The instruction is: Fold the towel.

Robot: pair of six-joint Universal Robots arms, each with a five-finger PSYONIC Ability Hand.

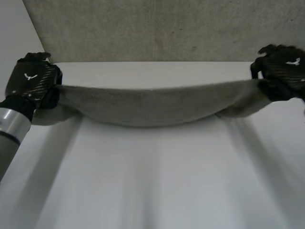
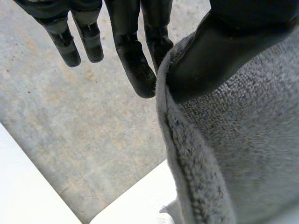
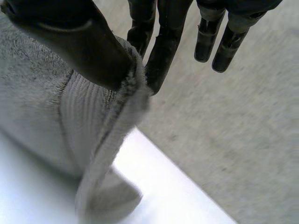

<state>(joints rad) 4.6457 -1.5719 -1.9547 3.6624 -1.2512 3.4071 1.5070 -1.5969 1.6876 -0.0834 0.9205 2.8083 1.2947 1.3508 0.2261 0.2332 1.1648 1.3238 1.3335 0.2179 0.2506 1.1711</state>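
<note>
A grey towel (image 1: 157, 105) hangs stretched between my two hands above the white table (image 1: 157, 181), sagging in the middle. My left hand (image 1: 31, 78) holds its left end; in the left wrist view the thumb (image 2: 219, 56) pinches the towel's hemmed edge (image 2: 187, 154) against the straight fingers (image 2: 135, 60). My right hand (image 1: 281, 71) holds the right end; in the right wrist view its thumb (image 3: 79, 42) presses the towel (image 3: 42, 121) against the fingers (image 3: 163, 51). Both ends droop in folds below the hands.
Beyond the table's far edge stands a speckled grey wall (image 1: 157, 28). The white tabletop stretches wide in front of the towel, toward me. The table's corner (image 2: 126, 205) lies beneath my left hand.
</note>
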